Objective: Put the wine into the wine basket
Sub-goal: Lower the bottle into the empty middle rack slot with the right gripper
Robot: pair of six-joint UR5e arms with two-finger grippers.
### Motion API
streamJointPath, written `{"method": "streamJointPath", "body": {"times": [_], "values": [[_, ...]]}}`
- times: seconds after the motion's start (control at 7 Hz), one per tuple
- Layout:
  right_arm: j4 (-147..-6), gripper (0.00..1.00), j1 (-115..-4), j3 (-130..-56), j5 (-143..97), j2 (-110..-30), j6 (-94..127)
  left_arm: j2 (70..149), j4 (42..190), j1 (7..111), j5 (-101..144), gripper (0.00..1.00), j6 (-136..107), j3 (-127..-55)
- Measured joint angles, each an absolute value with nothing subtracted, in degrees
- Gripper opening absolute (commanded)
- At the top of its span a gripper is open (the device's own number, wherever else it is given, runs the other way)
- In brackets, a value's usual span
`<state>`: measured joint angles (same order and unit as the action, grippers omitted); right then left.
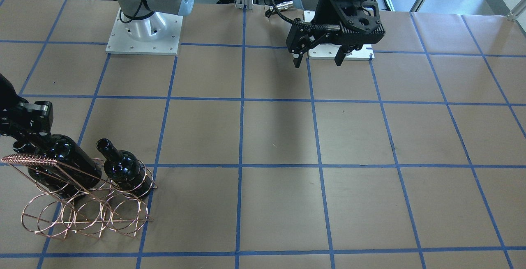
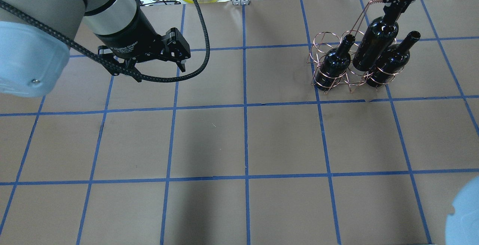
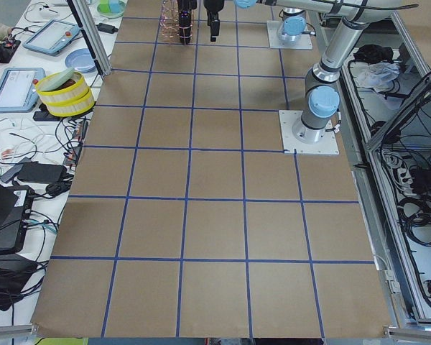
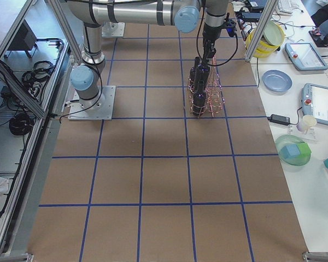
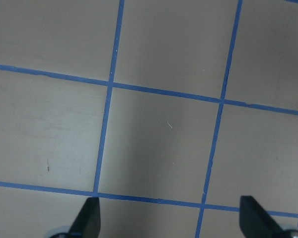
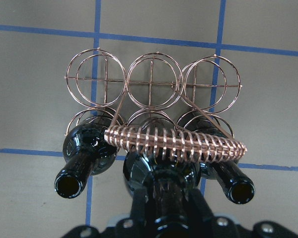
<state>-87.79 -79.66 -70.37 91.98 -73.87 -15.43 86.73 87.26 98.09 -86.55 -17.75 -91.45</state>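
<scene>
Paper, brown and gridded with blue tape, covers the table (image 2: 243, 144). Over its left part hangs the left gripper (image 2: 148, 67), jaws spread wide, with nothing held between the fingers (image 5: 92, 220) and only grid squares beneath them. Far to the right of those fingers stands the wine basket (image 2: 322, 40), a copper wire rack of round rings.

Two black bottles sit in the row of rings nearest the right gripper's fingers, and a third is held above it. The left-hand bottle (image 2: 334, 63) and the right-hand bottle (image 2: 393, 60) stand one on either side of those fingers, untouched by them. The wine (image 2: 374, 46) is the middle one. Its body is above the centre ring, and its neck is pinched between the fingers of the right gripper (image 2: 390, 16), which are closed tight on it.

The braided handle (image 6: 174, 141) arches just beyond those fingers, across the wine's shoulder — the wine's base is lifted off the table.
</scene>
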Motion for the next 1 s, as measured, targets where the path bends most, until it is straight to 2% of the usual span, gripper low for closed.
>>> {"method": "streamJointPath", "body": {"times": [1.0], "values": [[-91.07, 0.00, -79.80, -74.48, 91.67, -73.09, -16.71, 86.76, 87.24, 98.09, -86.49, 1.00, -17.75, -91.58]]}}
